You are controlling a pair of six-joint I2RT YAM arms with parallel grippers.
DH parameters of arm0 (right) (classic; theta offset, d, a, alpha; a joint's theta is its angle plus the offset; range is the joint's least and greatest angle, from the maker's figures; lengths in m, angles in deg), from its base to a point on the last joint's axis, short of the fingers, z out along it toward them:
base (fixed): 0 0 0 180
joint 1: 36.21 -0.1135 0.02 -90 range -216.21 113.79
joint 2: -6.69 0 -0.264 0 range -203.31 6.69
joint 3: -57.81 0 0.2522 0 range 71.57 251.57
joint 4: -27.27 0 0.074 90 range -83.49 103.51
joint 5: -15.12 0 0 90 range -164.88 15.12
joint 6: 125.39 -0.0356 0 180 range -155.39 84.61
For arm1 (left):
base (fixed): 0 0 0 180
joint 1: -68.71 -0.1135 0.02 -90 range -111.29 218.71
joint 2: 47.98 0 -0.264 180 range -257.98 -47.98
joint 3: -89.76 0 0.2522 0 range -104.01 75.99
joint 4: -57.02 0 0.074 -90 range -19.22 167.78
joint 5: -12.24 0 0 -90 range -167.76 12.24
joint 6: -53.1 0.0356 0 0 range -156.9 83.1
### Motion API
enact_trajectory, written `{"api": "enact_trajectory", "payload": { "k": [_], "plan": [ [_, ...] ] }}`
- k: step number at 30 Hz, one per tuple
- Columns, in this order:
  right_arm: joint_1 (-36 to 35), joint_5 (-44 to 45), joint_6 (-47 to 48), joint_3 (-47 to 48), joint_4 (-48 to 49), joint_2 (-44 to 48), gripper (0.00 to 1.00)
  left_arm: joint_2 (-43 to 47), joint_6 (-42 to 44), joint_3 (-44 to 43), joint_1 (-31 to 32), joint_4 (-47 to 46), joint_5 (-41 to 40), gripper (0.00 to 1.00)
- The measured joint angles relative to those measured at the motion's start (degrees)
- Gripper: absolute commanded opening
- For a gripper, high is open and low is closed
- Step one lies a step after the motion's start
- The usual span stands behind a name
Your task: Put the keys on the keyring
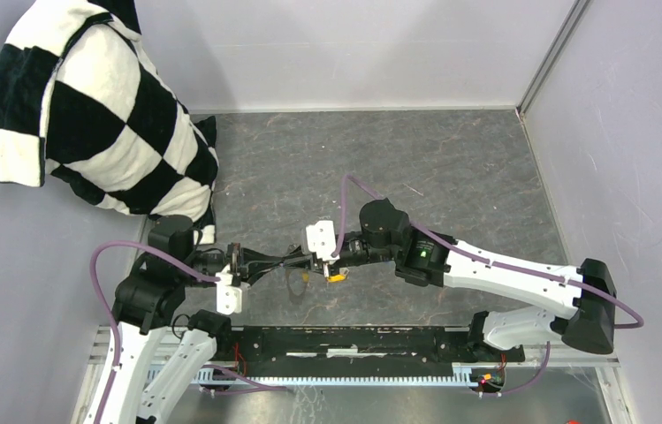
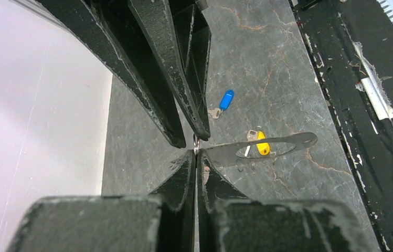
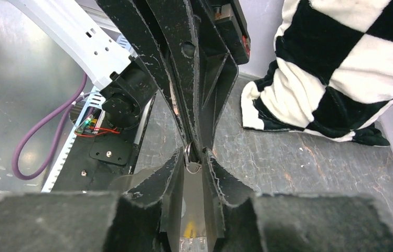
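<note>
A dark grey, stone-patterned tabletop (image 1: 451, 168) fills the space between pale walls (image 1: 353, 44). A black-and-white checked cloth (image 1: 106, 115) is draped over its far left corner. A black rail (image 1: 353, 340) runs along the near edge, where the arm bases sit.

The left arm (image 1: 146, 300) reaches rightward and the right arm (image 1: 504, 269) reaches leftward, so the two meet tip to tip over the near middle of the tabletop.

The left hand (image 2: 195, 157) has its fingers pressed flat together, with a thin bit of bright wire showing at the very tips. The right hand (image 3: 194, 156) is all but shut too. Its fingers keep a narrow slit right to the tips, around a small curl of the same metal wire. The other hand's fingers come in from the opposite side and touch at that spot.

The keyring (image 2: 301, 139) runs out from the left hand's pinch. In the left wrist view it is a blurred grey oval stretching away to the right of the fingertips. From above it is a thin dark loop just below where the hands meet.

The yellow-headed key (image 2: 262, 146) shows through the loop's opening, just under the right hand. Whether it is threaded onto the wire cannot be told. The blue-headed key (image 2: 226, 100) lies flat on the tabletop, apart from the loop and outside it, beyond the left hand's fingers.
</note>
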Motion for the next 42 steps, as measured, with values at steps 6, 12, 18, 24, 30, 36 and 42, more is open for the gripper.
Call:
{"api": "enact_trajectory", "payload": {
  "k": [6, 12, 18, 24, 30, 36, 42],
  "plan": [
    [-0.3, 0.5, 0.9, 1.4, -1.9, -1.2, 0.18, -0.7, -0.9, -0.3, 0.0, 0.0, 0.0, 0.02],
    [-0.5, 1.3, 1.6, 1.9, -3.2, -1.3, 0.01, -0.8, -1.0, -0.5, -0.1, 0.0, -0.2, 0.03],
    [-0.6, 2.7, 1.7, 1.9, -2.7, -1.0, 0.01, -0.8, -3.8, -0.7, 0.0, -0.1, -0.4, 0.29],
    [-0.6, 3.4, 1.0, 0.7, -1.1, 0.3, 0.01, -0.7, -12.2, 0.3, 0.0, -2.8, -1.5, 0.28],
    [-0.6, 3.3, 0.2, 0.6, 0.1, 0.3, 0.01, 1.4, -22.5, 3.2, 0.0, -9.3, -2.7, 0.23],
    [-0.6, 3.3, -0.5, 0.6, 1.3, 0.3, 0.01, 1.6, -27.2, 3.3, 0.0, -12.1, -3.0, 0.19],
    [-0.6, 3.3, -0.9, 0.0, 2.1, 0.3, 0.01, 1.6, -29.3, 3.3, 0.0, -12.9, -2.9, 0.02]
  ]
}}
